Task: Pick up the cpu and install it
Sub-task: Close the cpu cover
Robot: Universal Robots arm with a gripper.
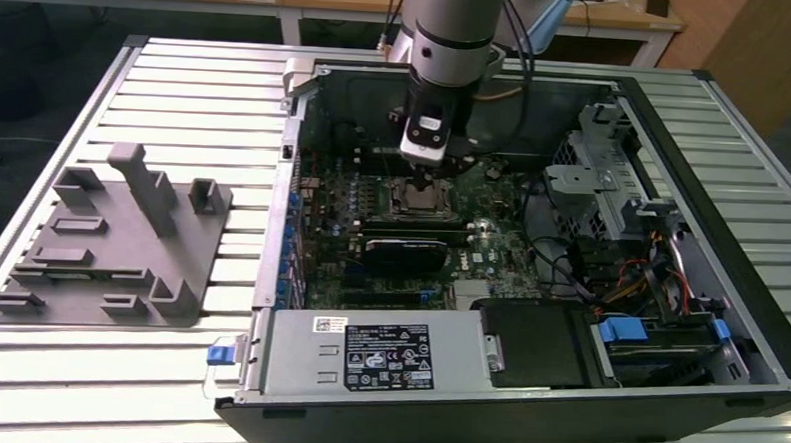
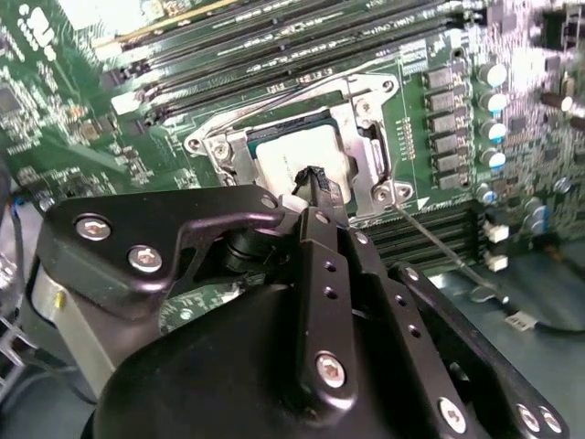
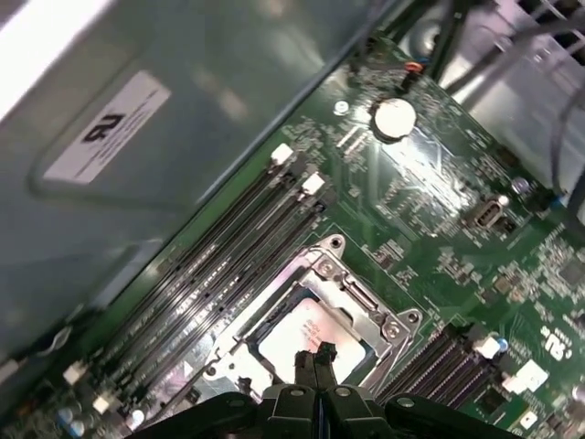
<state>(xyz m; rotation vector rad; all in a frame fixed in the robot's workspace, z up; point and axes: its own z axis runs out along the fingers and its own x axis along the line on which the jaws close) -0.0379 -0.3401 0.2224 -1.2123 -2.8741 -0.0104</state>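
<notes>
Your black metal end effector (image 3: 315,357), fingers together, tip just over shiny silver square cpu (image 3: 294,337) in metal-framed socket (image 3: 370,309) on green mobo (image 3: 439,229).

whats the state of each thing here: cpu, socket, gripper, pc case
cpu: lying flat in the socket, silver top up
socket: filled by the cpu
gripper: jaws shut, gripping nothing, tips right over the cpu; contact unclear
pc case: lying on its side, side panel off, inside exposed
</notes>
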